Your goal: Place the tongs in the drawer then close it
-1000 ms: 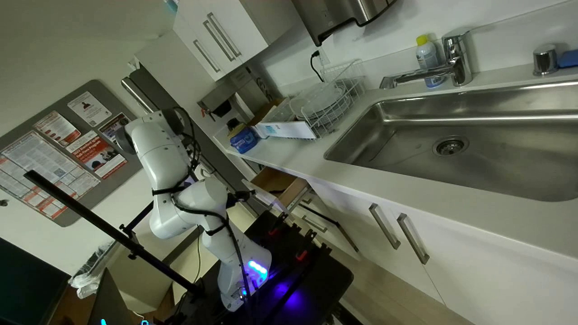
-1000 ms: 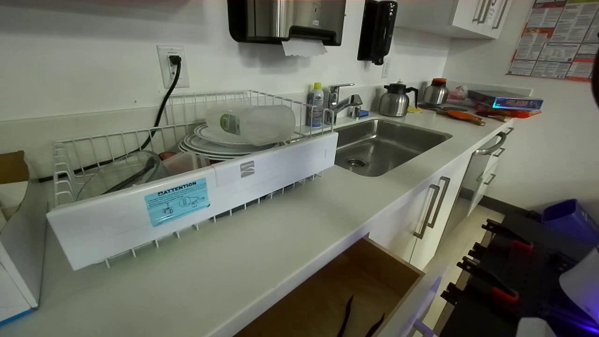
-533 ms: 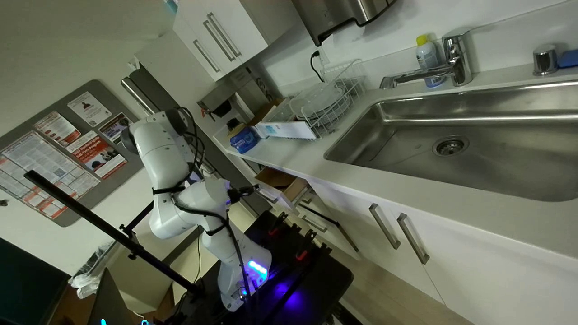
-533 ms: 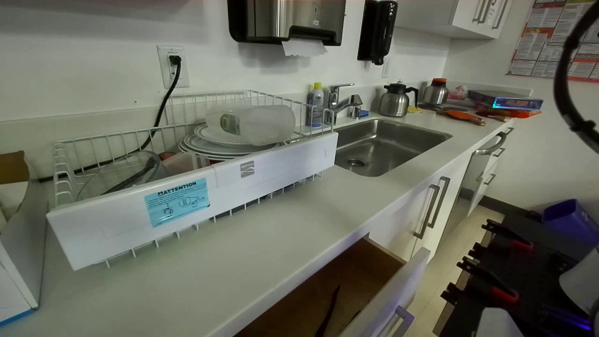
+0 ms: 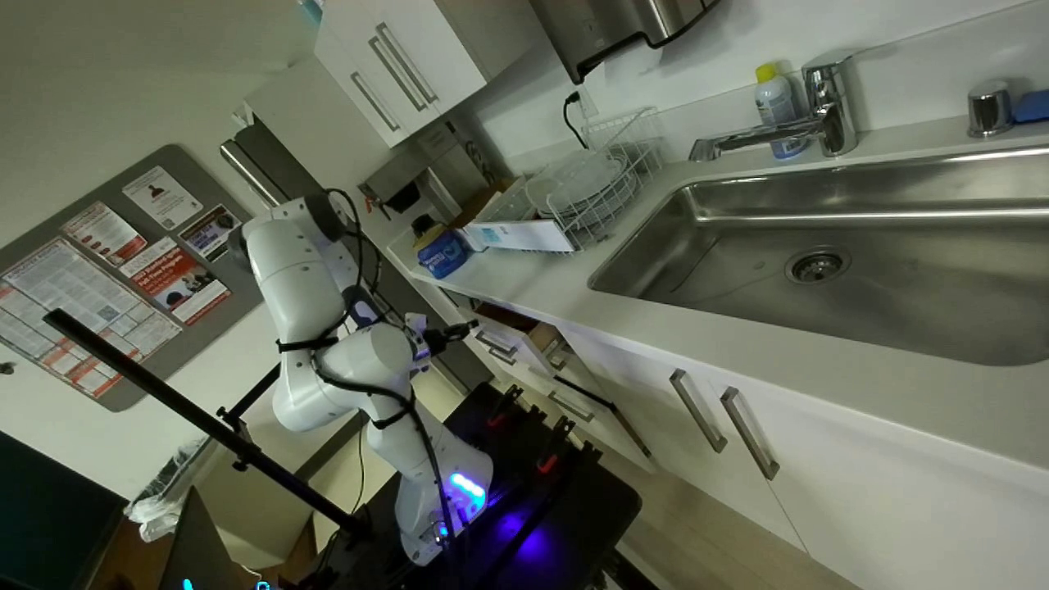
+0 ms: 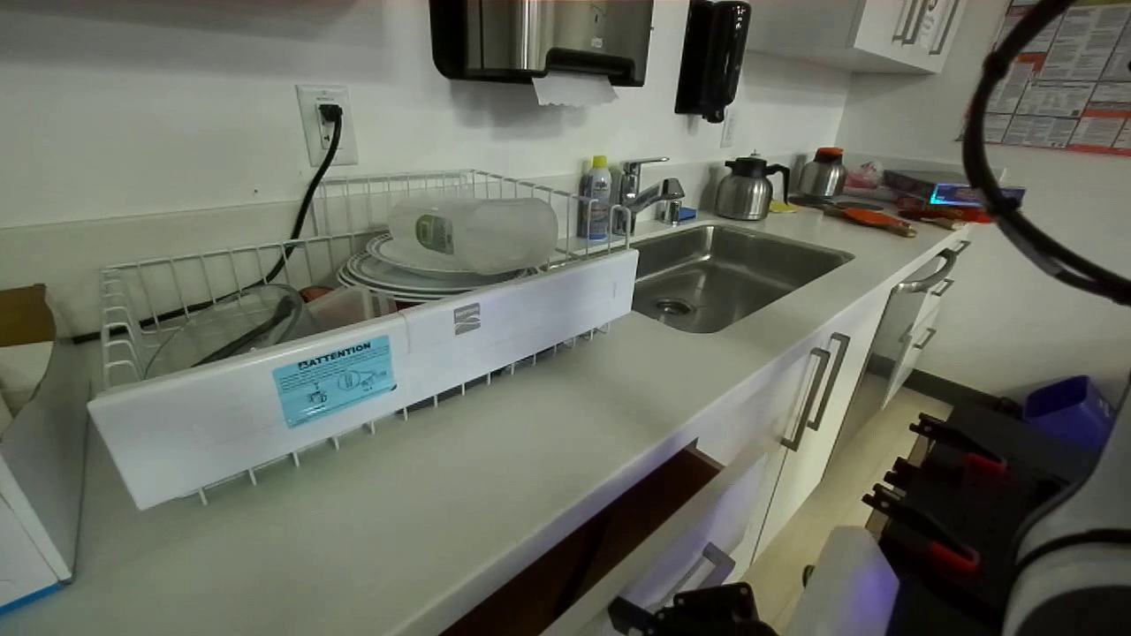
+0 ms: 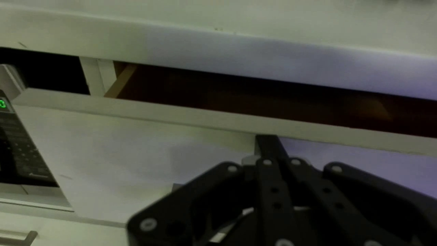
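The drawer is part-way open, with its white front (image 7: 119,150) and wooden inside (image 7: 143,82) in the wrist view. Its front also shows in both exterior views (image 5: 524,344) (image 6: 698,521). My gripper (image 7: 268,138) is shut, with nothing seen between its fingers. Its tips meet the outer face of the drawer front just under the top edge, and seem to touch it. The gripper also shows in both exterior views (image 5: 472,327) (image 6: 621,614). The tongs show only as a faint dark strip (image 6: 590,548) in the shaded drawer; the rest of them is hidden.
The white counter (image 6: 495,459) overhangs the drawer. A dish rack (image 6: 521,309) and the sink (image 6: 733,265) are on it. Cupboard doors with bar handles (image 6: 817,393) are beside the drawer. A microwave (image 7: 20,147) stands beside it in the wrist view.
The drawer has slid further in under the counter, and its opening is narrower. My arm and gripper have moved toward the counter with it. The dark tongs inside have gone into shadow.
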You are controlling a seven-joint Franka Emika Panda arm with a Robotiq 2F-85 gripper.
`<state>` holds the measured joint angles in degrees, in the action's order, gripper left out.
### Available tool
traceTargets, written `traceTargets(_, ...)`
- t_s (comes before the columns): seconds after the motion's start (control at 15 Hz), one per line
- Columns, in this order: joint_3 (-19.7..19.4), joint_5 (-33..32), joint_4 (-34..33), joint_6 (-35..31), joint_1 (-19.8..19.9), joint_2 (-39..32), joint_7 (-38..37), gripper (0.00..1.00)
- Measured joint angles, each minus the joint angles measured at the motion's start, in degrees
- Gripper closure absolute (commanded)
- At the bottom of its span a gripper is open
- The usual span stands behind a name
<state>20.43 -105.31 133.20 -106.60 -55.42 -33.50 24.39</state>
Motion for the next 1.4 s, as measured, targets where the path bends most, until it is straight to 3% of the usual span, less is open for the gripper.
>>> traceTargets(0.53,-2.4,-7.6,-0.2,-0.1,6.3,-1.3,3.0,1.0)
traceTargets(0.93,-1.5,-7.7,-0.7,0.0,8.7,-2.2,4.8,1.0)
traceTargets(1.13,2.7,-0.7,-0.8,0.3,8.4,-1.7,7.3,1.0)
traceTargets(1.4,9.5,15.5,-0.8,5.5,6.6,1.8,12.8,1.0)
